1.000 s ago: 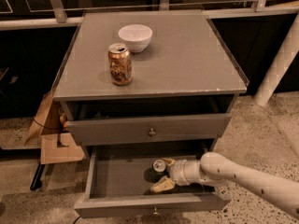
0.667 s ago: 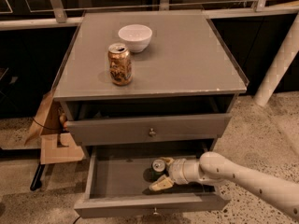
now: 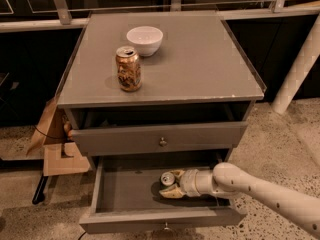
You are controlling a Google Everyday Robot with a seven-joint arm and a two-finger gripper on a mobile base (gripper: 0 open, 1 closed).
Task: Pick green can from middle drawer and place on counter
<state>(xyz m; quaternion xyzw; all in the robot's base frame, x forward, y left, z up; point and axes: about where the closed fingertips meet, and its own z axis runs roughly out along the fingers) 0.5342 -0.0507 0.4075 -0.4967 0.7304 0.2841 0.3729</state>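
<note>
My claw (image 3: 171, 187) is down inside the open middle drawer (image 3: 125, 194), on its right side, with the arm coming in from the right. The green can (image 3: 167, 177) is in the drawer too, right against the claw, its silver top showing. The claw is partly open and closing. Up on the bench (image 3: 200, 59) stand a gold-brown can (image 3: 128, 69) and a white bowl (image 3: 145, 39), near each other.
</note>
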